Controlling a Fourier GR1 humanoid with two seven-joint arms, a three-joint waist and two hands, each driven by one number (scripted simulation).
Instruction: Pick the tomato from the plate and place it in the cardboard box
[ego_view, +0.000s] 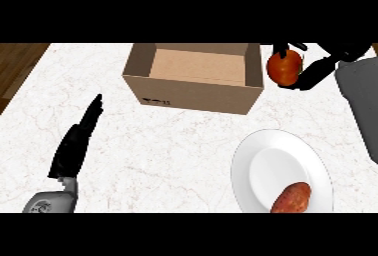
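The red tomato (284, 68) hangs in the air just right of the open cardboard box (193, 77), off the white plate (260, 165). My right hand (316, 69) is curled round it, fingers showing above and to the right of it, with the grey forearm running down the right edge. The box's inside looks bare. My left hand (75, 142) rests open at the lower left, fingers straight and pointing up the counter.
A reddish-brown sweet potato (291, 198) lies on the plate's lower part near the view's bottom. The white marble counter (162, 150) spreads between the hands. A wooden floor strip shows at the far left.
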